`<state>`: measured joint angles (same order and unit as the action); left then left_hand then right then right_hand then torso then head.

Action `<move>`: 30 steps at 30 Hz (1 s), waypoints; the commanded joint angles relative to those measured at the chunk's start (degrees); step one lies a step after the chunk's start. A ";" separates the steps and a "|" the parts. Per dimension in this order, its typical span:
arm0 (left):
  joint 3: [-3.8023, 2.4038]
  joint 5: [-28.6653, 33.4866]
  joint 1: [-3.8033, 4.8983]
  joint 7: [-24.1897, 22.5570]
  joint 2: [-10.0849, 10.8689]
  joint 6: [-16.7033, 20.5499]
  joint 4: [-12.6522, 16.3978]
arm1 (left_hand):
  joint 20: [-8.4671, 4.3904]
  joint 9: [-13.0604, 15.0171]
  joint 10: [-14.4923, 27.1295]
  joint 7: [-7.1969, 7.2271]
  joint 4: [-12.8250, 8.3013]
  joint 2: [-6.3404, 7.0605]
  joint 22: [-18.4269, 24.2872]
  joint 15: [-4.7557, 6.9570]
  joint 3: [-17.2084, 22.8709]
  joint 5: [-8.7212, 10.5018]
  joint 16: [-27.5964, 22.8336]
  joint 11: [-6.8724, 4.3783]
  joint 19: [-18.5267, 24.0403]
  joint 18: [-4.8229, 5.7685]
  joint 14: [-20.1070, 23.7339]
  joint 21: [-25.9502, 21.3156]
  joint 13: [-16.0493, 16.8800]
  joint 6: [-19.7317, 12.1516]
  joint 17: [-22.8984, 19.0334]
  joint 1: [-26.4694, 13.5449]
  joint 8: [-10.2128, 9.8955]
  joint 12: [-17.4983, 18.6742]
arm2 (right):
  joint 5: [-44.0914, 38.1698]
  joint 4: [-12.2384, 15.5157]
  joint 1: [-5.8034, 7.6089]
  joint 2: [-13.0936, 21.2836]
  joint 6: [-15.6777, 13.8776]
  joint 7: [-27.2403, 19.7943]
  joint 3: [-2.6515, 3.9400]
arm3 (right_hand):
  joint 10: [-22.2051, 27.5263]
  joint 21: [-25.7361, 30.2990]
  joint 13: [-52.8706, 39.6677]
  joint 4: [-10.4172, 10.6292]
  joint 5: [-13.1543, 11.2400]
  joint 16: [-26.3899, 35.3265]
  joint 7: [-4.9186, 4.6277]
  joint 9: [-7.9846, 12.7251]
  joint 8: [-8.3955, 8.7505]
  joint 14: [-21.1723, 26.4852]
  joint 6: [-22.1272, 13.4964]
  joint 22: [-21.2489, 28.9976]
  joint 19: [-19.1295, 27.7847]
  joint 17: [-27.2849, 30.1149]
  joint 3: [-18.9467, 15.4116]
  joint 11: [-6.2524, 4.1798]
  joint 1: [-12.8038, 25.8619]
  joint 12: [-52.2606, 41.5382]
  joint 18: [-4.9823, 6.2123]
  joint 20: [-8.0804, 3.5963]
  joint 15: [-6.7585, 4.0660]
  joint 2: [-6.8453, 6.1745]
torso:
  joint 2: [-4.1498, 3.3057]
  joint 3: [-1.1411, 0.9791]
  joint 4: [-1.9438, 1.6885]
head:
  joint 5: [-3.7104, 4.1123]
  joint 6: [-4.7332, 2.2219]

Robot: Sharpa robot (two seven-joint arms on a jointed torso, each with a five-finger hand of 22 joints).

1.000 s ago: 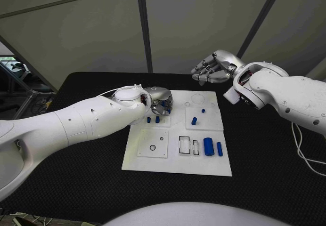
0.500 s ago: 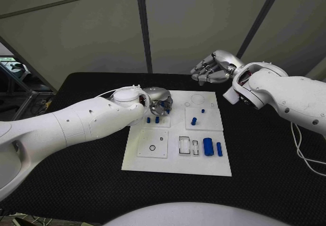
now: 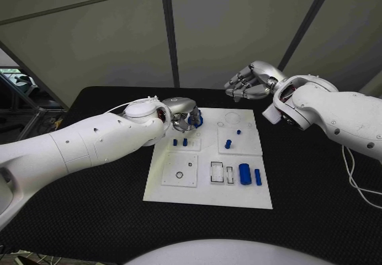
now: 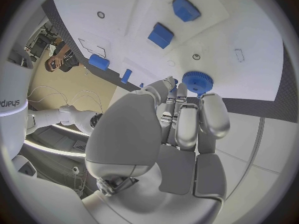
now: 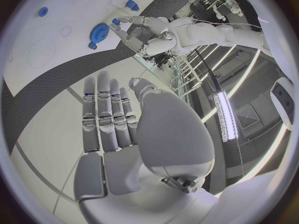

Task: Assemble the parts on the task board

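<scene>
Blue parts lie nearest on the white board (image 3: 208, 194): a cylinder (image 3: 244, 173) and a slimmer pin (image 3: 258, 176) side by side at its near right. Farther in, two small pegs (image 3: 180, 142) stand left of centre and another peg (image 3: 228, 143) to their right. Beyond them, the left hand (image 3: 184, 114) pinches a blue gear (image 4: 197, 81) in its fingertips, above the board's far left. Farthest, the right hand (image 3: 250, 81) hovers past the board's far edge, fingers together and nearly straight, holding nothing.
</scene>
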<state>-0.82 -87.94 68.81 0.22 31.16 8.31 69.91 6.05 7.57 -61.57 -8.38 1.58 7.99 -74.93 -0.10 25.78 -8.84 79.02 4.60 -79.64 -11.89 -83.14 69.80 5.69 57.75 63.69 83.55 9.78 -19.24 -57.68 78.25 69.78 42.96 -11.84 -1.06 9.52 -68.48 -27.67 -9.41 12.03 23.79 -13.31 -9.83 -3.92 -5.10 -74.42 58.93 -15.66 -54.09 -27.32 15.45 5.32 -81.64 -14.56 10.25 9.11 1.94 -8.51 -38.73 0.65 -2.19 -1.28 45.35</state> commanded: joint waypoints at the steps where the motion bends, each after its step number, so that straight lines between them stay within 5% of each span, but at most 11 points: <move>1: -0.86 0.84 -0.29 -0.31 0.86 1.37 1.16 | -0.02 -0.09 -0.44 -0.03 0.03 0.45 -3.52 -0.16 0.46 -0.09 0.27 0.07 -0.42 7.23 -0.29 0.37 -0.08 0.44 0.17 -0.39 -0.41 0.33 | -0.09 -0.02 0.07 -0.01 0.30 -0.60 0.03 | -0.07 0.32 0.10 0.01 0.30 0.27 -0.15 -0.05 0.21 -0.18 0.38 0.09 0.09 -0.08 0.32 0.22 0.37 0.37 0.18 0.30 0.41 0.11 | 0.02 0.01 0.00 | -0.11 -0.13; 6: -1.64 1.05 -0.49 0.59 2.62 -0.24 2.46 | 0.02 -0.12 -0.95 -0.05 0.04 0.71 -3.71 -0.19 0.60 0.01 0.33 0.08 -0.53 7.28 -0.32 0.59 -0.09 0.79 0.12 -1.01 -0.57 0.72 | -0.09 -0.08 0.07 0.04 0.33 -0.57 0.03 | -0.07 0.32 0.10 0.01 0.30 0.27 -0.15 -0.05 0.21 -0.18 0.38 0.09 0.09 -0.08 0.32 0.22 0.37 0.37 0.18 0.30 0.41 0.11 | -0.01 -0.06 -0.05 | -0.37 -0.17; 16: -1.82 2.11 -0.67 1.93 5.82 -2.59 3.49 | 0.04 -0.16 -1.17 0.00 0.11 0.90 -3.71 -0.19 0.54 0.05 0.24 0.06 -0.48 7.26 -0.23 0.51 -0.10 0.92 -0.17 -1.47 -0.71 0.99 | -0.09 -0.09 0.07 0.14 0.36 -0.50 0.03 | -0.07 0.32 0.10 0.01 0.30 0.27 -0.15 -0.05 0.21 -0.18 0.38 0.09 0.09 -0.08 0.32 0.22 0.37 0.37 0.18 0.30 0.41 0.11 | -0.09 -0.04 -0.02 | -0.69 -0.28; 30: -1.81 2.41 -1.41 2.15 6.09 -2.97 2.93 | 0.05 -0.16 -1.24 0.01 0.13 0.93 -3.70 -0.19 0.53 0.06 0.24 0.04 -0.46 7.25 -0.22 0.47 -0.10 0.96 -0.20 -1.57 -0.73 1.05 | -0.09 -0.10 0.07 0.13 0.40 -0.48 0.03 | -0.07 0.32 0.10 0.01 0.30 0.27 -0.15 -0.05 0.21 -0.18 0.38 0.09 0.09 -0.08 0.32 0.22 0.37 0.37 0.18 0.30 0.41 0.11 | -0.15 -0.05 0.13 | -0.89 -0.15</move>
<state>-2.59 -86.06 67.35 2.06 37.32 6.07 72.88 6.05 7.50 -62.40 -8.37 1.56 9.04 -74.92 -0.10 26.11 -8.84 79.01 4.80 -79.64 -11.89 -83.14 70.13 5.65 58.18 63.55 82.50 9.32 -18.57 -57.68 78.12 69.77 43.10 -11.71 -1.08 9.52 -68.48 -27.67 -9.37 12.03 23.79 -13.31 -9.83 -3.90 -5.10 -74.42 58.93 -15.67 -54.09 -27.31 15.44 5.32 -81.65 -14.56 10.25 9.11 1.94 -8.51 -38.88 0.63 -2.06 -2.20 45.15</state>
